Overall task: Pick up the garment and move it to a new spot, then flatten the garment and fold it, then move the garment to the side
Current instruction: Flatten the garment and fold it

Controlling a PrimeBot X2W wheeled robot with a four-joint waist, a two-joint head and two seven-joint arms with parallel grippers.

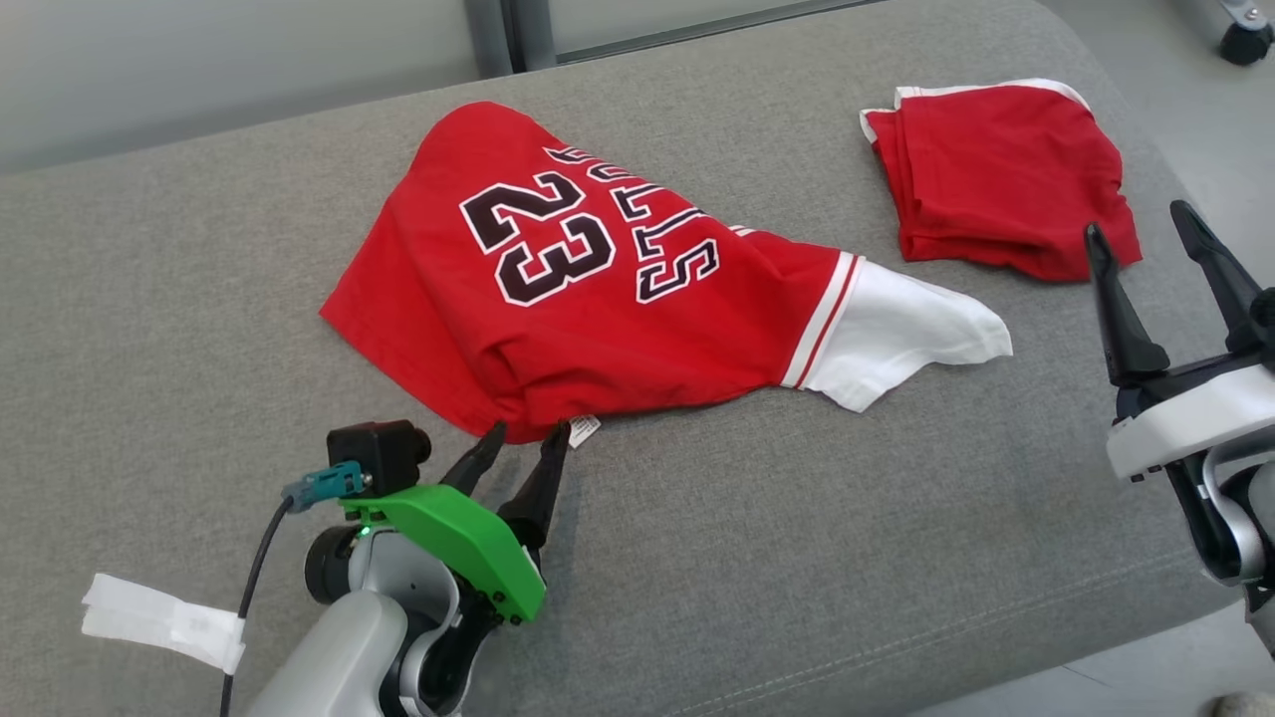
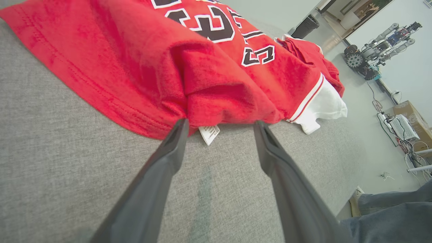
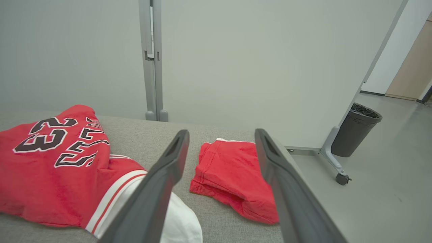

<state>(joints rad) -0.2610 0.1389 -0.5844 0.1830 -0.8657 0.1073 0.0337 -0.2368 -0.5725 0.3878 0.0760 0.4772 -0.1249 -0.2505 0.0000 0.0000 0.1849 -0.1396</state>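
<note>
A crumpled red garment (image 1: 558,299) with a black "23" and a white sleeve lies on the grey cushion (image 1: 697,558). My left gripper (image 1: 523,433) is open at its near hem, fingertips on either side of a bunched fold and a small white tag (image 2: 209,134); the red garment (image 2: 189,67) fills the top of the left wrist view, with my left gripper (image 2: 219,126) just short of the fold. My right gripper (image 1: 1141,219) is open, raised at the right, nothing between its fingers. The right wrist view shows my right gripper (image 3: 219,135) above the cushion and the garment (image 3: 57,168) at its left.
A second, folded red piece (image 1: 1006,179) lies at the back right of the cushion, also visible as the folded piece (image 3: 233,175). A white strip (image 1: 164,617) lies at the front left. A panel wall (image 3: 236,60) stands along the back edge; a black bin (image 3: 356,130) and floor lie beyond the right edge.
</note>
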